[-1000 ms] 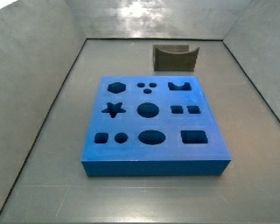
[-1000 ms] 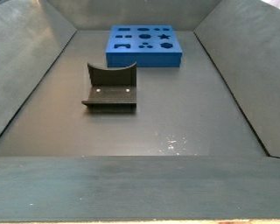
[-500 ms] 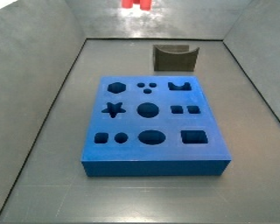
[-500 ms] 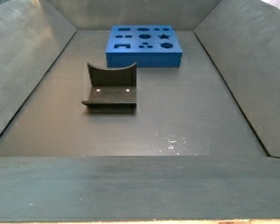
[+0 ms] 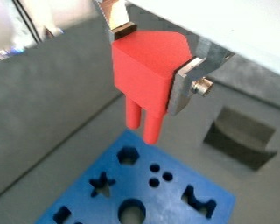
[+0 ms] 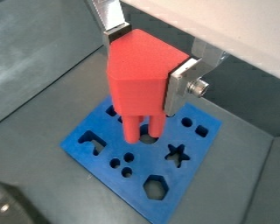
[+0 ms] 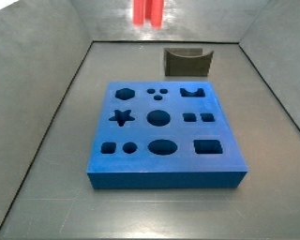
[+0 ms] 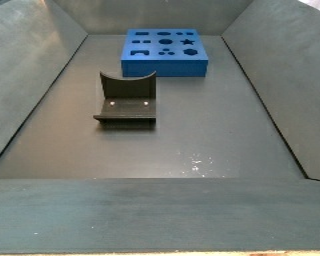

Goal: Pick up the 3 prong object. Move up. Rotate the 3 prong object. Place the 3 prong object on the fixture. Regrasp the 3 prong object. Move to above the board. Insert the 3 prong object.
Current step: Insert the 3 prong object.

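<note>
**Red piece held high over the board**

The gripper (image 5: 154,54) hangs well above the board (image 5: 90,206), its silver fingers (image 6: 184,83) clamped on the upper body of the 3 prong object (image 5: 149,70). The red block hangs upright, prongs pointing down toward the blue board, and in both wrist views the prong tips are clear of the board's top face, with open air between them.

In a wrist view the board (image 6: 101,153) lies directly beneath the piece, its star, hexagon, round and notched cutouts showing around the prongs. In a side view only the lower end of the 3 prong object (image 7: 147,11) shows at the upper edge of the picture, over the far part of the bin; the gripper itself is out of frame there.

The fixture (image 7: 187,63) stands on the grey floor just beyond the board (image 7: 165,131), apart from it and with nothing in its notch. From the opposite side the fixture (image 8: 127,101) sits nearer, the board (image 8: 166,52) further back towards the far wall. The fixture (image 5: 238,137) also shows in a wrist view beside the board.
</note>
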{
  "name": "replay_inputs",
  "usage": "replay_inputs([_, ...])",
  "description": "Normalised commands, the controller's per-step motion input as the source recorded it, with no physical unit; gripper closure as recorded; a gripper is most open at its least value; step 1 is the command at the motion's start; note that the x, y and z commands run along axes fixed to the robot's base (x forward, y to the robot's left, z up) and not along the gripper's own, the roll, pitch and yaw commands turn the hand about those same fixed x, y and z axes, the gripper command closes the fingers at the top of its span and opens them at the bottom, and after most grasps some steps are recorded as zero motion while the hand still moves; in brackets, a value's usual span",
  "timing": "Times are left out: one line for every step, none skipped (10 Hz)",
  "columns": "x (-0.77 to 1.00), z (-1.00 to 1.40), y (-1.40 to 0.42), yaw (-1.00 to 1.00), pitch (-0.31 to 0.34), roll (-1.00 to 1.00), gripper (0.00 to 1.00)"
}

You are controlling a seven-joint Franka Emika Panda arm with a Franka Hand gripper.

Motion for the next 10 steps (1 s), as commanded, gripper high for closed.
replay_inputs([0.00,-0.64,0.20,-0.32,-0.263,-0.43,1.00])
replay_inputs([0.00,-0.66,0.20,-0.33,-0.231,-0.43,1.00])
replay_inputs([0.00,-0.65,0.19,-0.31,-0.189,-0.38,1.00])
replay_inputs([0.00,-0.52,0.12,-0.28,-0.094,-0.29,1.00])
replay_inputs([0.00,-0.32,0.00,-0.27,-0.089,-0.15,1.00])
replay_inputs([0.21,-0.19,0.00,-0.69,0.000,0.00,1.00])
replay_inputs([0.22,-0.18,0.00,-0.81,0.000,0.01,1.00])
replay_inputs([0.13,-0.18,0.00,-0.79,0.000,0.00,1.00])
replay_inputs([0.10,-0.22,0.00,-0.77,0.000,0.00,1.00])
replay_inputs([0.13,-0.23,0.00,-0.78,0.000,0.03,1.00])
